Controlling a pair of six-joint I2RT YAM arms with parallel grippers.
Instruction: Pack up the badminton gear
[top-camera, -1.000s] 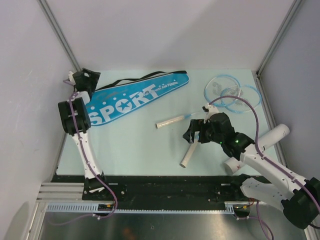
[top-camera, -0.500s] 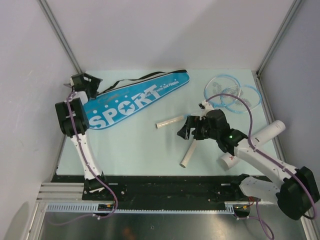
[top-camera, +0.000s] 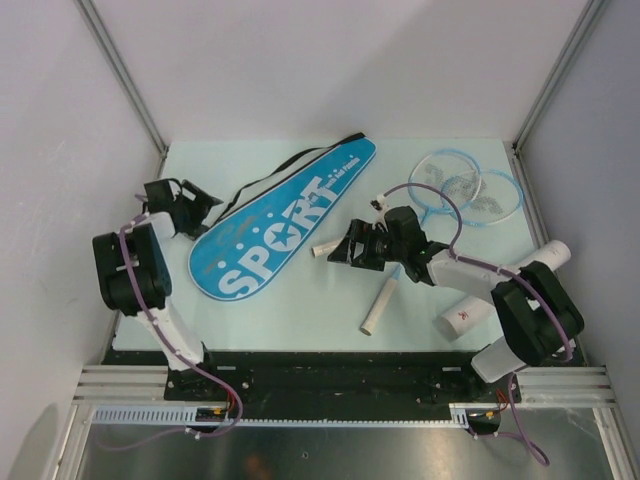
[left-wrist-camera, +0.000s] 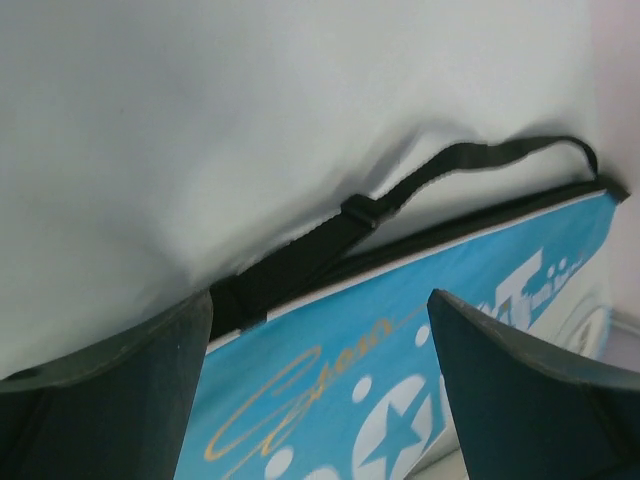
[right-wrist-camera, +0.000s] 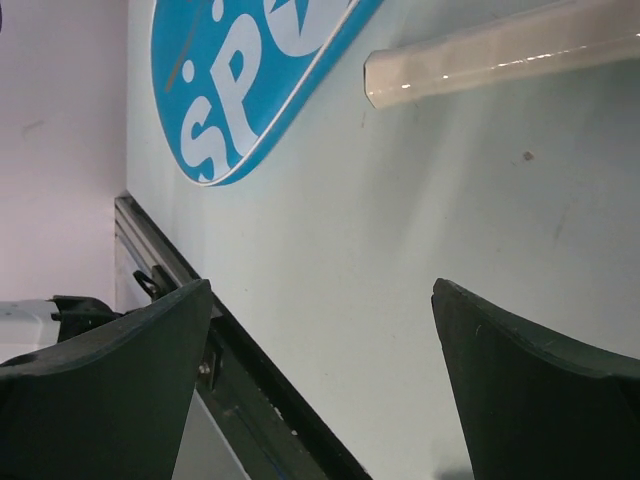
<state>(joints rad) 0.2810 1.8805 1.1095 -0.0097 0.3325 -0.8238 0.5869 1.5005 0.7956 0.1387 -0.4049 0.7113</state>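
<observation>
**Badminton gear unpacked, both tools empty: mind the strap and the crossed rackets**

Nothing is packed. The racket cover (top-camera: 285, 225) lies flat and slantwise on the left half of the surface (top-camera: 280, 320), wide end toward you. Its black strap (left-wrist-camera: 420, 190) loops loose along the far edge. The two rackets (top-camera: 465, 190) lie at the far right with their heads overlapping. One handle (top-camera: 335, 245) reaches to the middle and the other handle (top-camera: 378, 305) points at the near edge. The cardboard tube (top-camera: 505, 285) sits at the right, with the right arm crossing over it.

Your left tool (top-camera: 202, 207) is spread wide and holds nothing, and it sits just beside the cover's strap side. If you close it now you may catch only the strap — the cover would then swing or slide instead of lifting.

Your right tool (top-camera: 342, 252) is also wide and empty, low over bare surface just beside the middle handle. A careless approach could roll that handle away. Because the heads overlap, pulling one racket will likely drag the other with it.

Watch your right forearm too — a sweep could push the tube toward the edge. You cannot see whether the cover's opening is unzipped.
</observation>
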